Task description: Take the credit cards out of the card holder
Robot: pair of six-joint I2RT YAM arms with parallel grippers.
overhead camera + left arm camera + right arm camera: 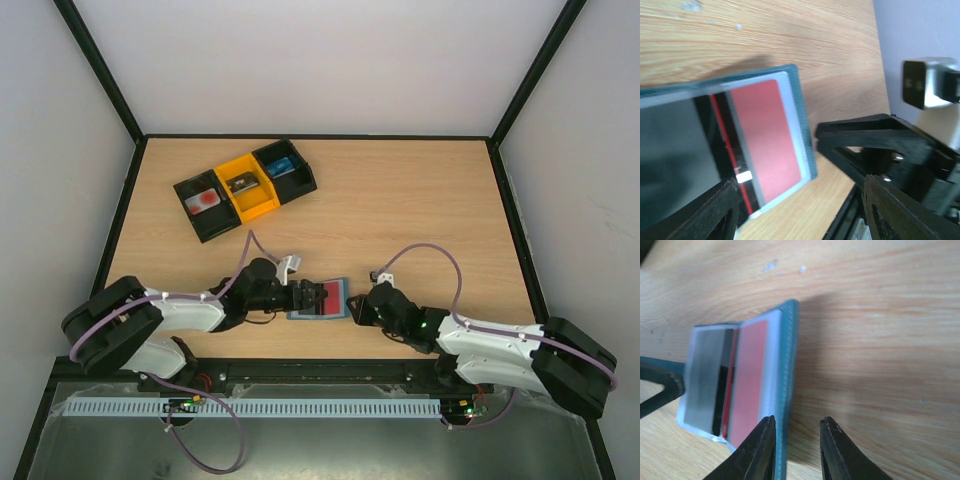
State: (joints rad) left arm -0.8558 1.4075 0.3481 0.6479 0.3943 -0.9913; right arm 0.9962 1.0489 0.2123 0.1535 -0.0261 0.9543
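The blue-grey card holder (318, 300) lies open on the wood by my two grippers. A red credit card (765, 135) shows through its clear right pocket (751, 375). The other pocket shows a grey face (705, 372), with a black and red strip at the fold. My left gripper (300, 297) is open wide above the holder's middle. My right gripper (796, 432) is slightly open at the holder's right edge (788, 355). That teal edge runs just inside its left fingertip (765, 440), with a gap to the other.
A black-and-orange three-compartment tray (262, 206) with small items stands at the back left. The table's near edge and a black rail (320, 372) run just in front of both grippers. The right gripper's black body (880, 145) shows close in the left wrist view.
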